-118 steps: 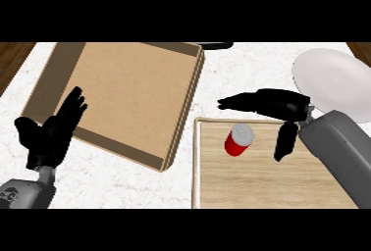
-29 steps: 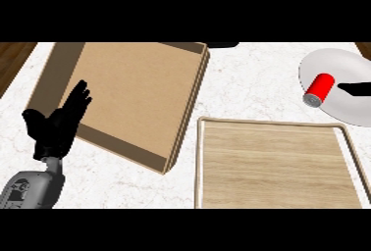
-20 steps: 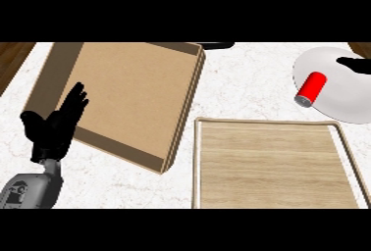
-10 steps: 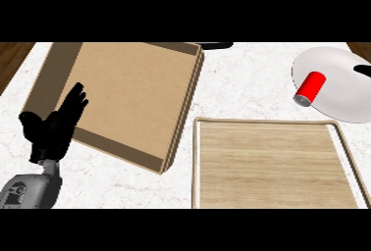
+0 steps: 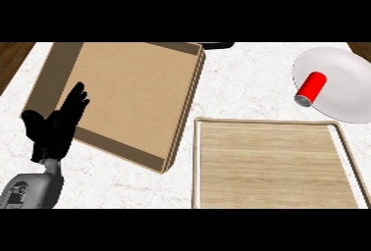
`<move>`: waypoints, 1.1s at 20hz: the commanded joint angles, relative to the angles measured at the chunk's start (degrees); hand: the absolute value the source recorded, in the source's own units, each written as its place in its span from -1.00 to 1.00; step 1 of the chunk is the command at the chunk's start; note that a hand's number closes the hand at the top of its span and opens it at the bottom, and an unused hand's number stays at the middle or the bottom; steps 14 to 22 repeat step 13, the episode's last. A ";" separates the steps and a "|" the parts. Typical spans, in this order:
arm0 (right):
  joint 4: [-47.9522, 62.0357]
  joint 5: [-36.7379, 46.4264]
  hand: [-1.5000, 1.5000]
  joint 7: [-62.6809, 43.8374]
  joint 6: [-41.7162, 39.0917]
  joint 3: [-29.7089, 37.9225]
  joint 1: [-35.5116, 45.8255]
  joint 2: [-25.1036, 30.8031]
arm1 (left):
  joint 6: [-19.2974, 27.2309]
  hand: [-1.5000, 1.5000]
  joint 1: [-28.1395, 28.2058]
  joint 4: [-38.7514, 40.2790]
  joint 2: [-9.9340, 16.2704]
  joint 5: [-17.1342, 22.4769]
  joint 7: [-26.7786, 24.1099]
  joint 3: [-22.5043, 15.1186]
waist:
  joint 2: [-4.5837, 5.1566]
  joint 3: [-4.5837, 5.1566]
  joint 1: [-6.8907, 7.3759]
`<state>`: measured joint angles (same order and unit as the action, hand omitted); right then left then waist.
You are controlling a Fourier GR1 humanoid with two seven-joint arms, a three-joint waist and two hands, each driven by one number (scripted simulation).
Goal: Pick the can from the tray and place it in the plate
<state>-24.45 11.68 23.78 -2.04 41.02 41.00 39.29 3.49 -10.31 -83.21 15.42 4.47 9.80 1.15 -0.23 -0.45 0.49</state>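
Note:
The red can (image 5: 311,88) lies on its side on the white plate (image 5: 340,93) at the far right, its grey end pointing down-left near the plate's left rim. The wooden tray (image 5: 272,166) at lower right has nothing in it. My left hand (image 5: 56,128) rests open at the left, fingers up, over the edge of the cardboard box. My right hand shows nowhere in the head view.
A large shallow cardboard box (image 5: 123,93) lies tilted across the upper left of the white marble counter (image 5: 246,83). A dark object (image 5: 214,45) sits at the counter's far edge. Wooden floor shows at the top corners.
The right hand, over the plate's right side a second ago, has pulled out of view to the right. The can stays lying on the plate. The left hand has not moved.

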 commanded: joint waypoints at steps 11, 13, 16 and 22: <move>5.45 -2.02 -1.00 5.24 -1.48 -1.44 -6.31 5.78 | -2.63 0.00 0.33 2.47 -0.54 0.73 0.49 2.62 | 0.52 0.38 0.26; 7.29 -2.37 -1.00 3.69 -2.64 -1.04 -5.54 7.85 | 0.17 0.00 1.47 3.01 -4.02 -2.77 -1.39 -0.82 | 0.60 0.36 0.35; 7.29 -2.37 -1.00 3.69 -2.64 -1.04 -5.54 7.85 | 0.17 0.00 1.47 3.01 -4.02 -2.77 -1.39 -0.82 | 0.60 0.36 0.35; 7.29 -2.37 -1.00 3.69 -2.64 -1.04 -5.54 7.85 | 0.17 0.00 1.47 3.01 -4.02 -2.77 -1.39 -0.82 | 0.60 0.36 0.35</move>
